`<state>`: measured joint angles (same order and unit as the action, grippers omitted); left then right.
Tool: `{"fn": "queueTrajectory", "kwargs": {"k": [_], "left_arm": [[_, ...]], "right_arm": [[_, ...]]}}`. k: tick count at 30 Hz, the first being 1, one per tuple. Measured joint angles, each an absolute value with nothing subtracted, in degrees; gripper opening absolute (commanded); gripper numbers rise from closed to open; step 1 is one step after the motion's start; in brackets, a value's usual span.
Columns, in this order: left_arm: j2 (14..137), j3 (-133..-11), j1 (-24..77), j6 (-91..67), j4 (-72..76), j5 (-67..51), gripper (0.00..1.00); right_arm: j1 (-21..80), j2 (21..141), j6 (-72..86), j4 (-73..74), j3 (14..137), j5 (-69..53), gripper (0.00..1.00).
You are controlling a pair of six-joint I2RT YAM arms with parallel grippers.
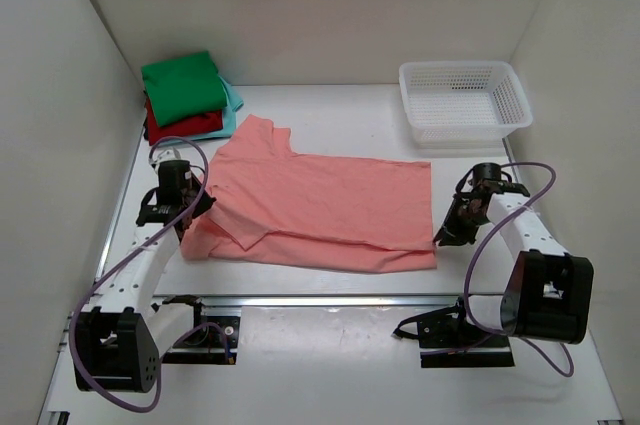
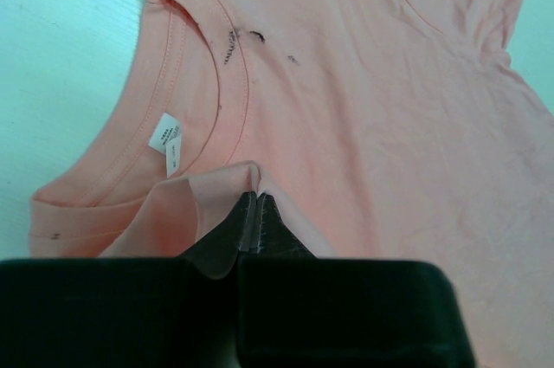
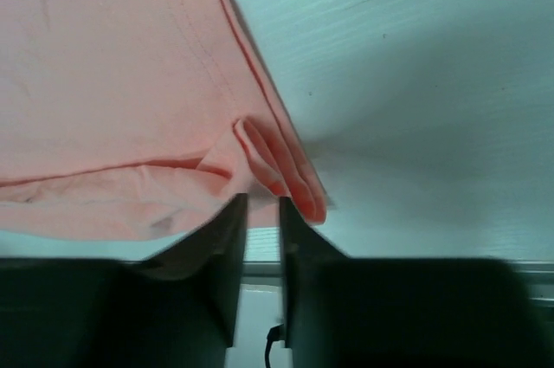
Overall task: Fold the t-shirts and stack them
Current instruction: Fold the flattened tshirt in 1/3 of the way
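The salmon-pink t-shirt [image 1: 320, 207] lies spread across the table's middle, its near long edge folded over and its neck at the left. My left gripper [image 1: 198, 207] is at the shirt's left end. In the left wrist view it [image 2: 255, 202] is shut on a pinch of pink cloth just below the collar and label [image 2: 170, 143]. My right gripper [image 1: 446, 235] is at the shirt's near right corner. In the right wrist view its jaws [image 3: 262, 205] stand slightly apart, with the folded hem corner [image 3: 290, 179] at the tips and not clamped. Folded green [image 1: 182, 83], red [image 1: 185, 127] and light teal [image 1: 232, 100] shirts are stacked at the back left.
A white plastic mesh basket [image 1: 462, 102] stands at the back right. White walls close in the left, right and back. A metal rail [image 1: 330, 299] runs along the near edge in front of the arm bases.
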<state>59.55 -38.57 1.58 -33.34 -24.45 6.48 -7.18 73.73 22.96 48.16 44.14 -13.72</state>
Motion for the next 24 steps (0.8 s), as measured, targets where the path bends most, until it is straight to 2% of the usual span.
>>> {"fn": "queueTrajectory", "kwargs": {"k": [2, 4, 10, 12, 13, 14, 18, 24], "left_arm": [[58.78, -38.57, 1.58, -33.34, -24.84, 6.39, 0.0], [58.37, -38.44, 1.61, -33.54, -24.82, 5.93, 0.0], [58.28, -37.82, 1.83, -34.04, -24.82, 5.08, 0.0], [58.28, -37.82, 1.83, -34.06, -24.84, 4.97, 0.0], [58.3, -37.82, 1.85, -34.04, -24.84, 4.91, 0.0], [58.28, -37.82, 1.85, -34.04, -24.84, 4.89, 0.0], [58.17, -37.82, 1.89, -34.0, -24.97, 4.64, 0.0], [55.88, -37.56, 1.89, -33.91, -25.85, 4.47, 0.0]], "right_arm": [[-7.16, 73.01, 23.31, 48.23, 44.18, -14.06, 0.44], [-7.11, 72.12, 23.57, 48.18, 44.18, -14.33, 0.55], [-5.5, 71.53, 24.49, 45.21, 41.36, -16.21, 0.54], [-5.26, 71.68, 24.75, 44.01, 39.83, -17.06, 0.33], [-5.08, 71.94, 24.84, 43.72, 39.31, -17.54, 0.07], [-4.89, 72.2, 24.77, 43.53, 38.98, -17.87, 0.0], [-4.84, 71.53, 25.8, 43.68, 38.74, -18.35, 0.0], [-4.56, 64.51, 26.79, 47.66, 38.68, -18.52, 0.0]]}}
